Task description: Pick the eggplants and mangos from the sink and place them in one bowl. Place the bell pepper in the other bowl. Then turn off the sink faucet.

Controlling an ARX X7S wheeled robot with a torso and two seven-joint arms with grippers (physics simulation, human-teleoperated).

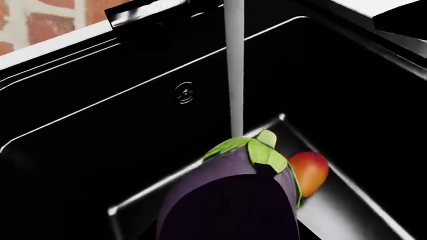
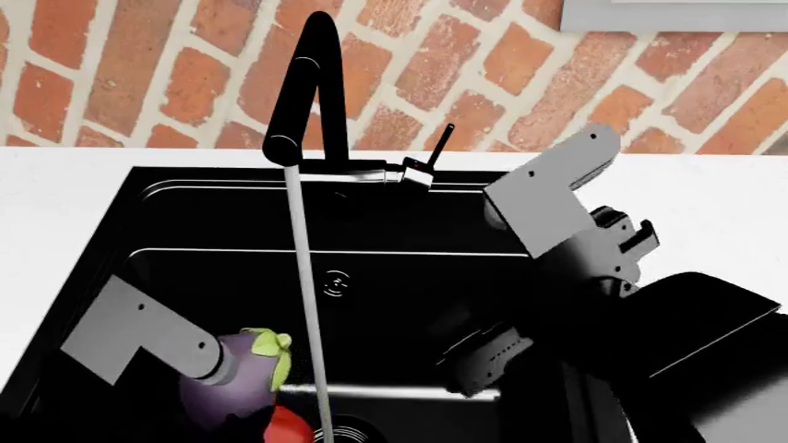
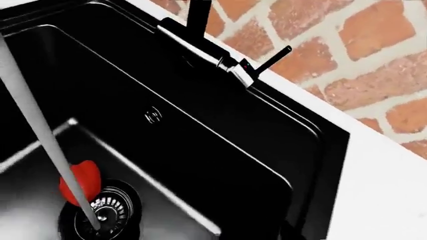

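A purple eggplant (image 1: 227,205) with a green cap fills the near part of the left wrist view. In the head view my left gripper (image 2: 212,365) is shut on the eggplant (image 2: 234,388) low in the black sink (image 2: 407,221). A red bell pepper lies on the sink floor just beyond it, by the drain (image 3: 100,215); the pepper (image 3: 80,182) also shows in the right wrist view. My right gripper (image 2: 478,367) hangs inside the sink at the right; its jaws do not show clearly. Water (image 2: 302,305) runs from the black faucet (image 2: 308,83). The bowls are out of view.
The faucet's lever handle (image 2: 437,148) stands at the sink's back rim, right of the spout. White counter (image 2: 714,212) surrounds the sink, with a brick wall (image 2: 493,55) behind. An overflow fitting (image 2: 335,281) sits on the sink's back wall.
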